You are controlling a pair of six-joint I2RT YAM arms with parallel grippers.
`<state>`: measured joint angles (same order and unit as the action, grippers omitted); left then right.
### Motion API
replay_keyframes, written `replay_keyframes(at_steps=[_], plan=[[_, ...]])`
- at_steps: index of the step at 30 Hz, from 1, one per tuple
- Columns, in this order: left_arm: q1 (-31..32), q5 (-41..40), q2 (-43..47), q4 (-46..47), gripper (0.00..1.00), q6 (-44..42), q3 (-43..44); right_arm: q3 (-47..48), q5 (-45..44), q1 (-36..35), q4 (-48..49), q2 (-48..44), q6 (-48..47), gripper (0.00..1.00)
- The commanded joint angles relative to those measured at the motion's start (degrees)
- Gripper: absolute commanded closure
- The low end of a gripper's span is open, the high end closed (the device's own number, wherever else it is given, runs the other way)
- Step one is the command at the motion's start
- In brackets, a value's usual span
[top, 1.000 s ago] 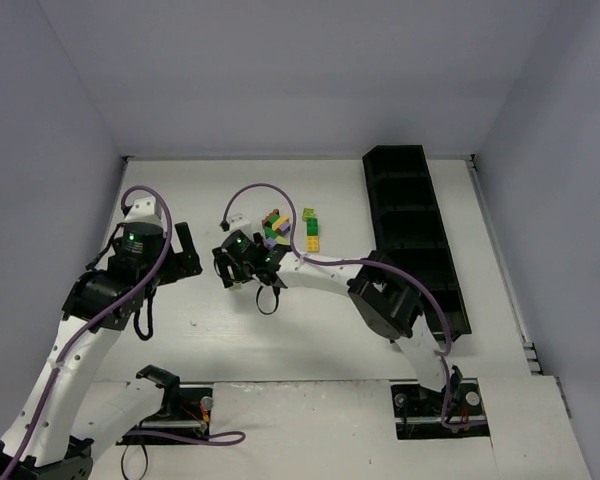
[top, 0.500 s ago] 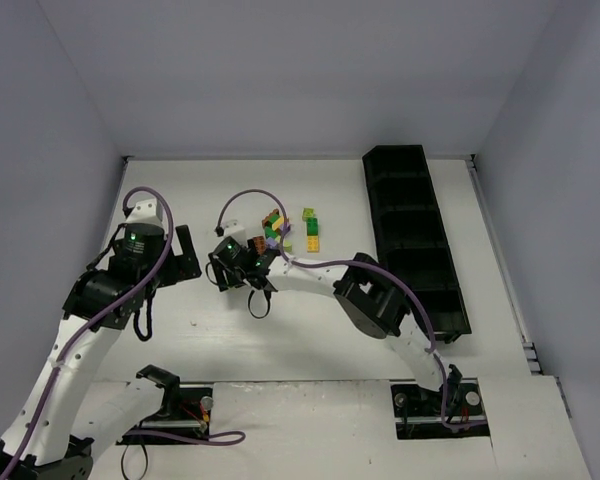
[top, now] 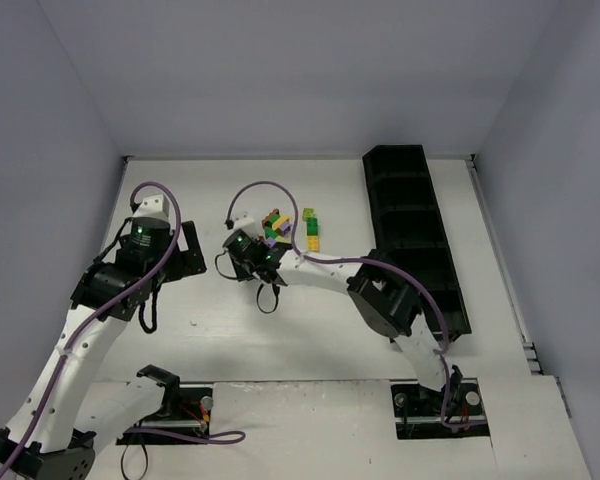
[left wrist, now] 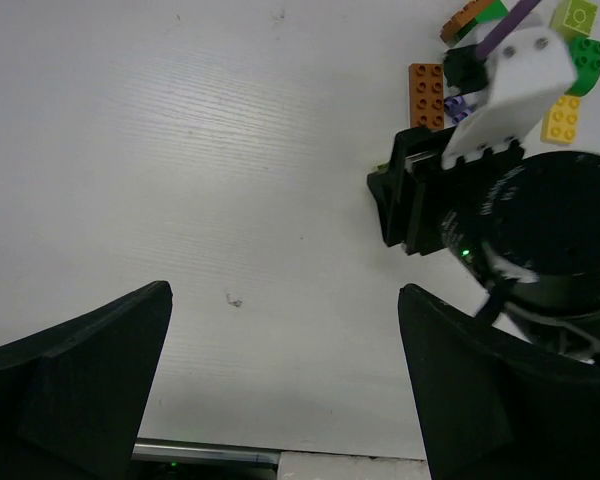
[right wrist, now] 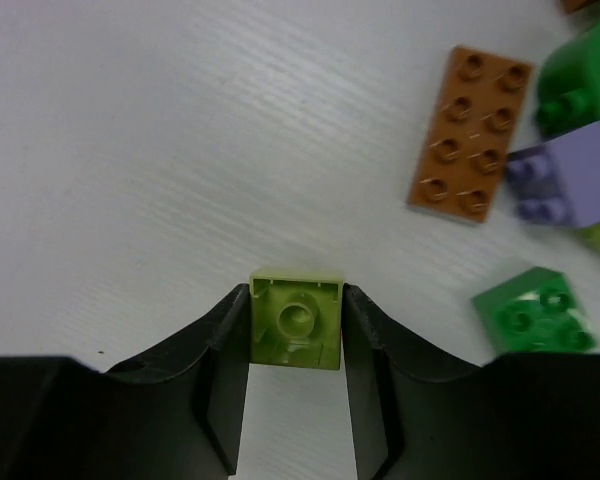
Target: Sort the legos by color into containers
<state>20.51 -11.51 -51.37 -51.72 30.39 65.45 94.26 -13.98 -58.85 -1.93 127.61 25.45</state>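
**Lime brick (right wrist: 296,322) clamped in right gripper (right wrist: 296,305)**

Square and seen from its hollow underside, the brick sits between both fingers, near an orange-brown plate (right wrist: 469,134), lilac brick (right wrist: 565,182) and green brick (right wrist: 532,310). The left gripper (left wrist: 283,300) gapes wide, holding nothing. The black compartment tray (top: 420,235) lies well apart.

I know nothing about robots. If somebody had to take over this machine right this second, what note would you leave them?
Right gripper: shut on a lime lego at the edge of the pile. I cannot tell if it is lifted.
Left gripper: open and holding nothing, over bare table left of the pile.
Tray: lies along the right side, away from the pile.
Done: no lego shows in the tray from the top view.
Left: carry the lime lego to a compartment, then sort the pile by color.
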Motion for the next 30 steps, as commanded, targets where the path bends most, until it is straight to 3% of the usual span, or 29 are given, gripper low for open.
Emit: replay_keyframes(at_steps=[1, 5, 14, 21, 27, 30], plan=[[-0.39, 1.22, -1.01, 4.34, 0.12, -0.42, 0.47, -1.61, -3.34, 5.84, 3.15, -12.46, -5.48, 1.0], [-0.39, 2.89, -2.06, 6.46, 0.12, -0.68, -0.41, -5.57, -0.62, 13.39, 4.66, -20.98, -12.06, 1.0], [-0.39, 7.28, -5.31, 9.89, 0.12, -1.74, -1.11, -11.81, 5.18, 34.91, 7.02, -27.59, -20.53, 1.0], [-0.39, 9.31, -6.72, 10.59, 0.12, -2.62, -1.11, -13.22, 10.37, 47.31, 9.84, -24.44, -22.03, 0.97], [-0.39, 9.84, -7.86, 11.03, 0.12, -2.53, -1.03, -10.15, 11.87, 52.34, 10.28, -18.46, -23.17, 0.93], [-0.38, 10.1, -8.74, 11.03, 0.12, -2.53, -0.76, -8.57, 12.57, 53.93, 10.28, -15.65, -23.78, 0.84]])
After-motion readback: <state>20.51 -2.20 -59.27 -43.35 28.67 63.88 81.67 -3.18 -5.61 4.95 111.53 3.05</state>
